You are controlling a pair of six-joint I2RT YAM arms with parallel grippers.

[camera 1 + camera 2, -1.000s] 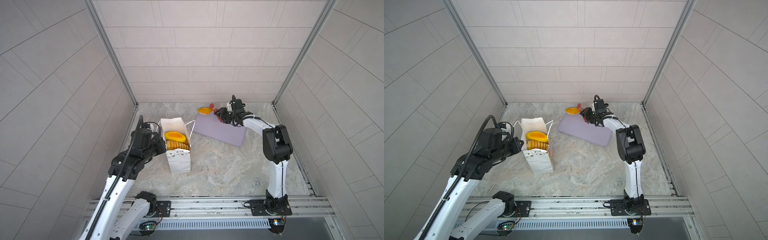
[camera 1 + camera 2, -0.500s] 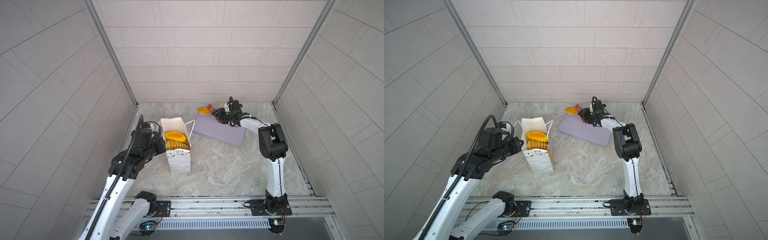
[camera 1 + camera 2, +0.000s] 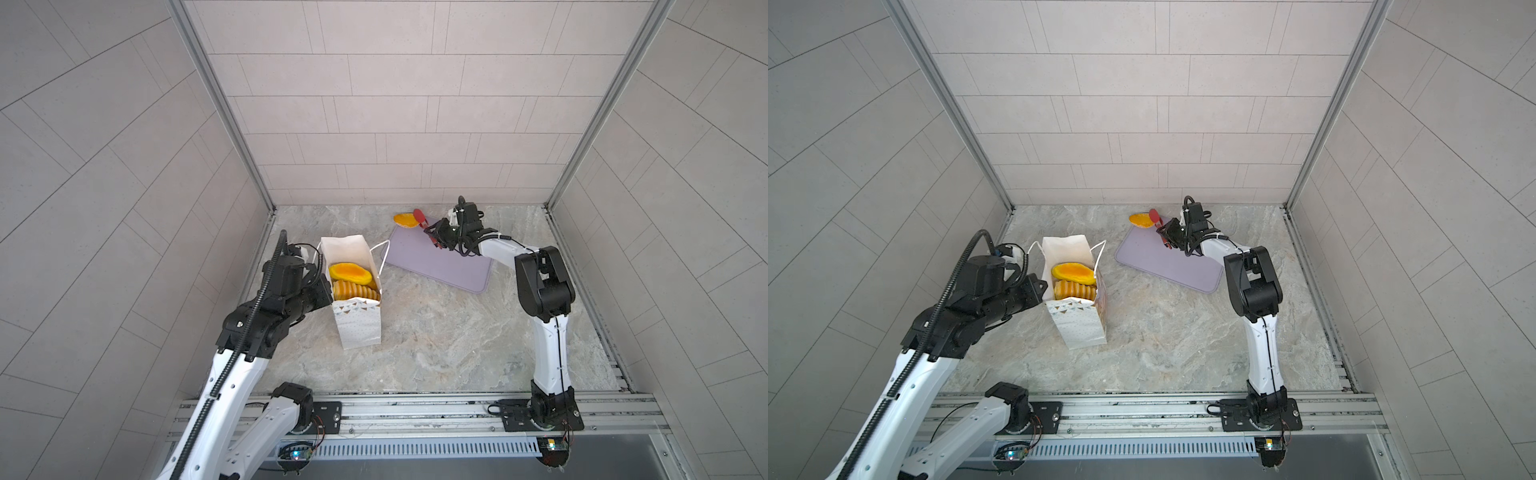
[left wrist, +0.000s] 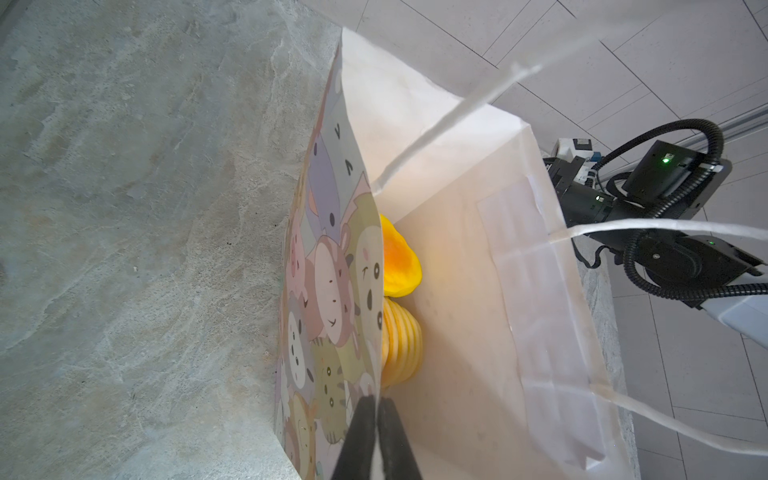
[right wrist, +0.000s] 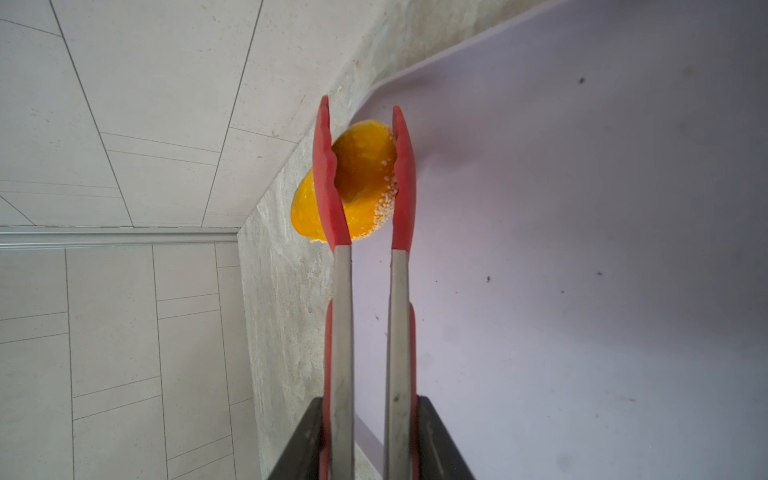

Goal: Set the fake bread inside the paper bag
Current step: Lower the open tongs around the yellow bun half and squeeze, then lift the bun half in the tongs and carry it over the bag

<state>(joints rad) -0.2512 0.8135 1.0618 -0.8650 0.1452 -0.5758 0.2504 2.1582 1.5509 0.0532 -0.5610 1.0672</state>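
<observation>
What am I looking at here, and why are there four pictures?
Two robot arms work on a marble table. Two pictures look down from overhead; two come from cameras on the arms' wrists. The left gripper pinches the wall of the paper bag, holding it open; fake bread shows inside. The right gripper squeezes red-tipped tongs, whose tips sit either side of another orange pastry at the corner of the lilac tray.

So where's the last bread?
In a top view the bread sits at the back, by the purple tray's far corner, between the red tongs' tips.
</observation>
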